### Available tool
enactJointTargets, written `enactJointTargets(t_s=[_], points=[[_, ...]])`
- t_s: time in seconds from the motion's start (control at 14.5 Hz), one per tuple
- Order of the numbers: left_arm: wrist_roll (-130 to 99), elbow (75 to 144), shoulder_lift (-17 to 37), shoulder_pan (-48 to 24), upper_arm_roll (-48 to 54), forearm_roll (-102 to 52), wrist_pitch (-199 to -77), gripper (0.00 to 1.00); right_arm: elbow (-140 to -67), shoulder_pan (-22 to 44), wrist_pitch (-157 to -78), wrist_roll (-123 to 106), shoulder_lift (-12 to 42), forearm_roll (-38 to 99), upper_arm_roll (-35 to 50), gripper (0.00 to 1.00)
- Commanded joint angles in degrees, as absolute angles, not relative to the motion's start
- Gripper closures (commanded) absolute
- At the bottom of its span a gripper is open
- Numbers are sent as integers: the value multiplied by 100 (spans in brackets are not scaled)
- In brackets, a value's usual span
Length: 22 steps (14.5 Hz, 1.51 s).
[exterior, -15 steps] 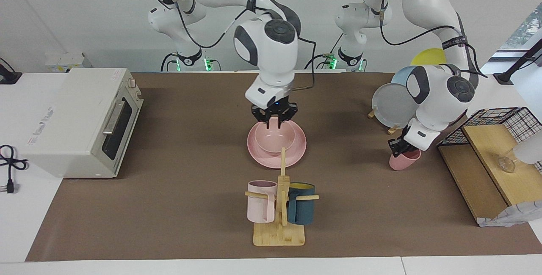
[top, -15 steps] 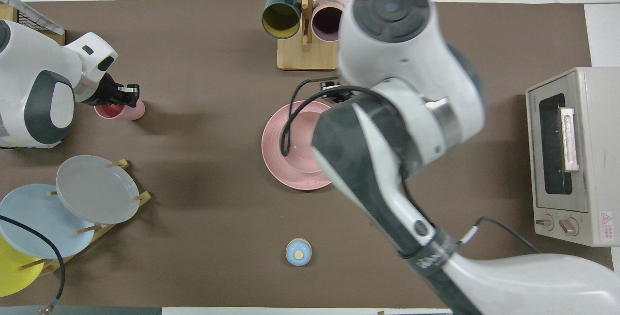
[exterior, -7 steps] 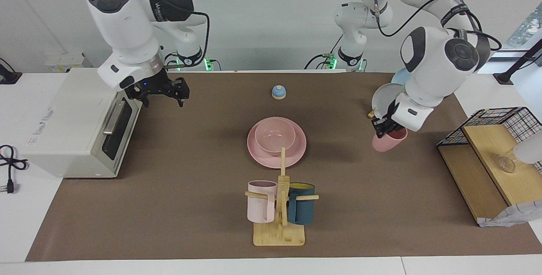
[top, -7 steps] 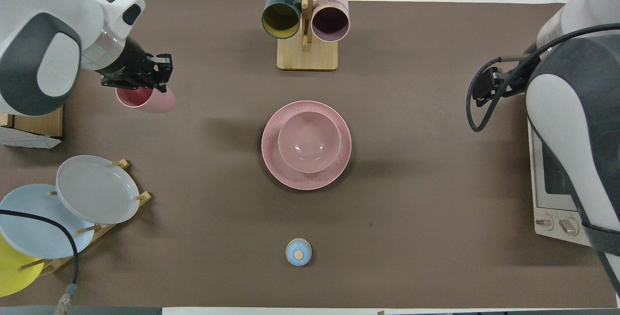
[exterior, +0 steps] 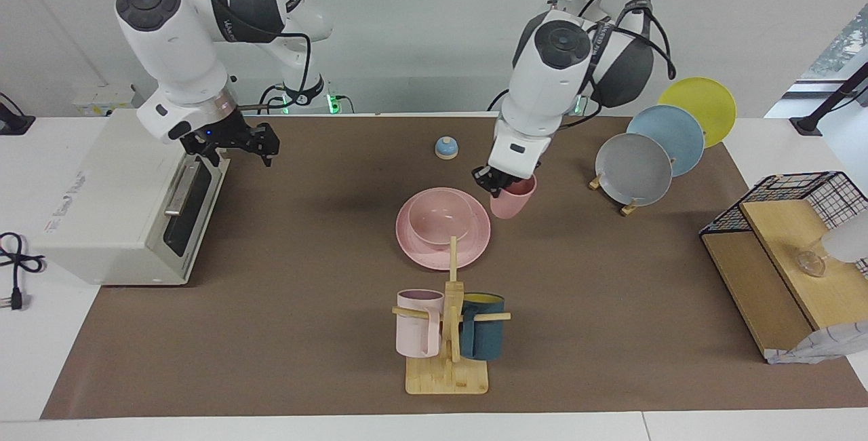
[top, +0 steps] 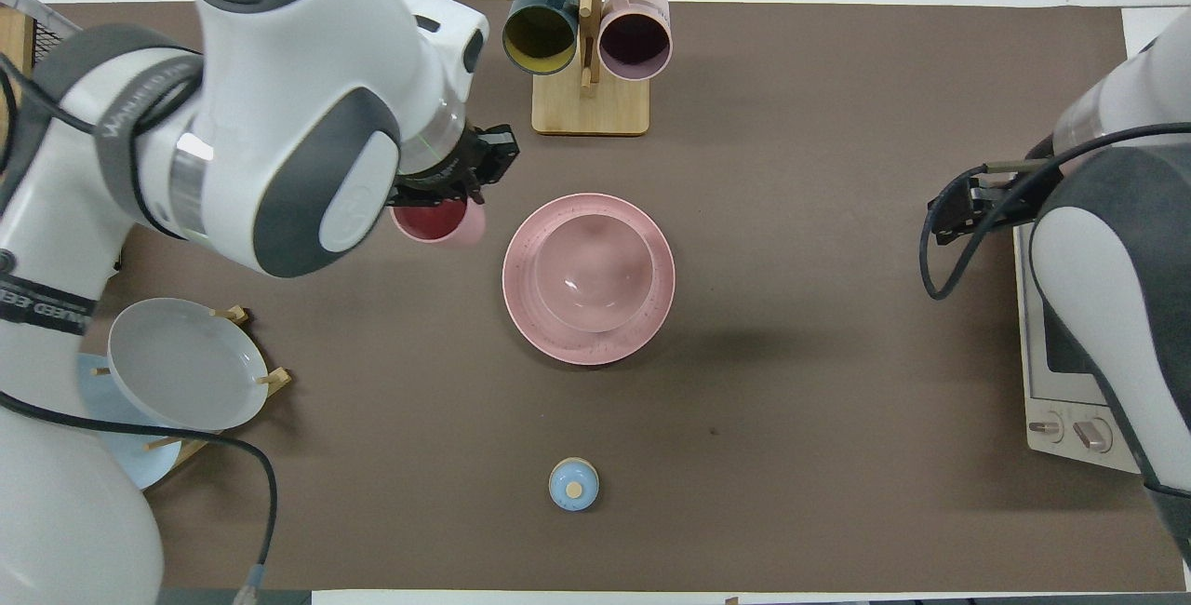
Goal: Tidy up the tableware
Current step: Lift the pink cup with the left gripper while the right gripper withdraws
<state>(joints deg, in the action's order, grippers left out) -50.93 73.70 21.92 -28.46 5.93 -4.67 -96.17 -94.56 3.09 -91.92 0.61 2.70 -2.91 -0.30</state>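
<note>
The right gripper [exterior: 234, 144] hangs with jaws spread wide and empty over the corner of the boxy off-white toaster oven [exterior: 129, 197] at the right arm's end of the brown table mat [exterior: 305, 332]; half a second ago it hung a little farther out over the mat. At the mat's middle the wide, flat, matte pink round plate [exterior: 475, 241] lies unmoved, the smaller deep pink bowl [exterior: 439, 218] sitting in it. The left gripper [exterior: 500, 182], clamped on the rim of the small tapered handleless pink cup [exterior: 513, 201], has carried it from beside the grey plate [exterior: 633, 168] of the plate rack to well above the mat beside the pink plate, toward the left arm's end. The cup tilts slightly. Overhead, the left arm's bulky white wrist hides the fingertips and part of the cup's rim [top: 437, 221]. The grey plate, smooth and round, now shows whole, uncovered by the arm.
</note>
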Motion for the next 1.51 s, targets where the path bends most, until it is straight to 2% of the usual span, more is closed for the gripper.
enactJointTargets(t_s=[0.0,0.62,0.89,1.44], points=[[-5658,7435,2285,-3216,483,-554,-9983,100,-9712,193,-9422,-325,62,-193,-114,0],[-6433,7804,2742,-3682,448,-475,-10766,100,-9808,35,-9220,-756,-79,-211,-106,0],[-6671,8296,2742,-3797,457,-220,-11302,100,-9773,26,-9220,-800,-140,-211,-105,0],[-6680,8508,2830,-3806,457,-202,-11601,100,-9765,9,-9237,-765,-106,-211,-158,0]])
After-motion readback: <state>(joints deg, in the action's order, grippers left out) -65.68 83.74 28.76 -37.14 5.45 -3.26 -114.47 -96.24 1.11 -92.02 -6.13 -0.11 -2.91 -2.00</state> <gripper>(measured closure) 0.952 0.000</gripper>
